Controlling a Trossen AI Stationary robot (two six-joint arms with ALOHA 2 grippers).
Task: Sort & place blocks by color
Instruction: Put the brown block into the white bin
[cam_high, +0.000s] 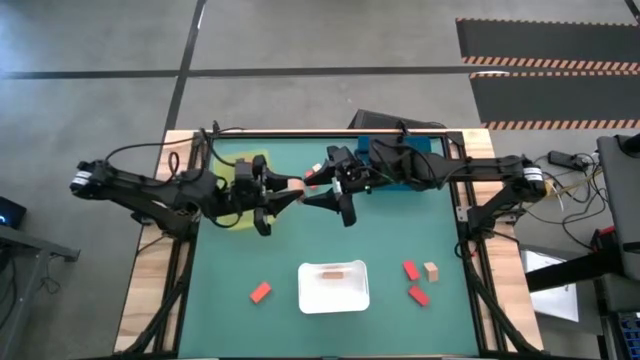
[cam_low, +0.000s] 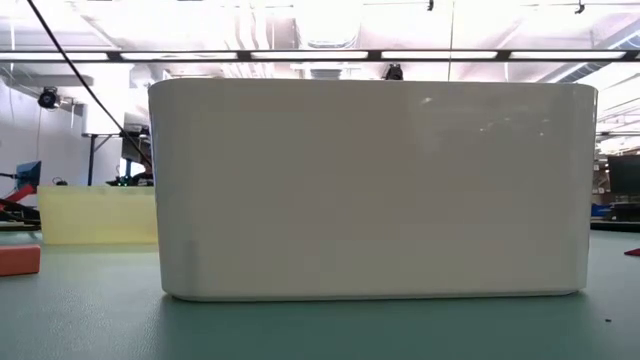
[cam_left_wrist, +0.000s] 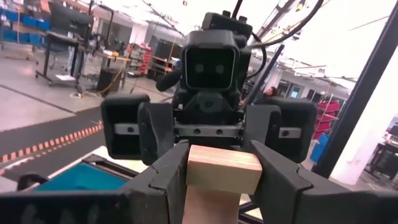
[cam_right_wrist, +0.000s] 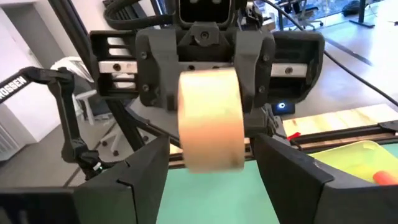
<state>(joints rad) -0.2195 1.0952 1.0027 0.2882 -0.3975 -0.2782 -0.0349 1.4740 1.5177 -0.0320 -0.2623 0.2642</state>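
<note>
My left gripper hovers above the table's far half, shut on a tan wooden block. My right gripper faces it from the right, open. Its fingers stand on either side of the block's free end, and I see narrow gaps there. Three orange-red blocks and one tan block lie flat on the near half of the green mat. Another tan block lies in the white tray. My left gripper pinches the tan block between its two fingers, which bear on two opposite side faces. The fingers come level from the table's left. The block is lifted clear of the table, and its free end sticks out toward my right gripper.
The yellow-green tray sits under my left arm and the blue tray under my right arm, both at the far edge. The white tray's wall fills the low view, with an orange-red block to one side.
</note>
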